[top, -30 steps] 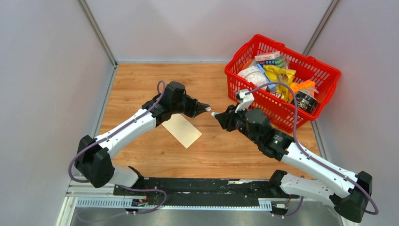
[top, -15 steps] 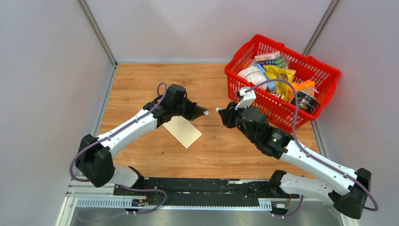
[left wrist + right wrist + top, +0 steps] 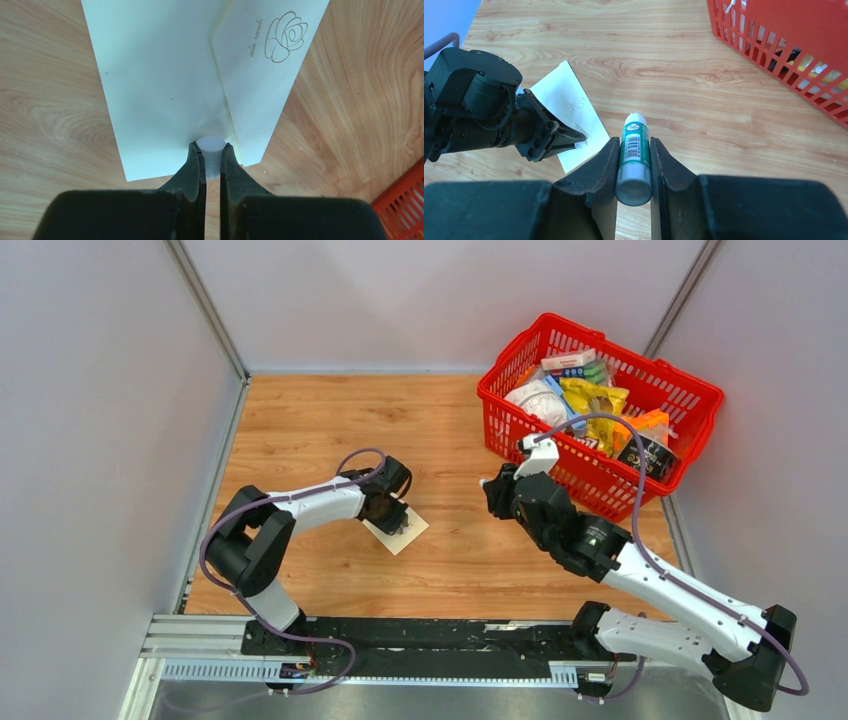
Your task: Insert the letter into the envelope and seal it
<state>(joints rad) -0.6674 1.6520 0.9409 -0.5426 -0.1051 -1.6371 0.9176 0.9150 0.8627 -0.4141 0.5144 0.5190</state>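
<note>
From above, we see the envelope (image 3: pixel 410 533) flat on the table (image 3: pixel 330 420) under the left gripper (image 3: pixel 398 518). It is thin, light paper that we judge slides and creases easily, so it is best pinned flat. At the left wrist, the fingers clamp a white cap (image 3: pixel 211 146) touching the flap. At the right wrist, the right gripper (image 3: pixel 634 143) clamps a glue stick (image 3: pixel 632 165). We cannot see the letter.
</note>
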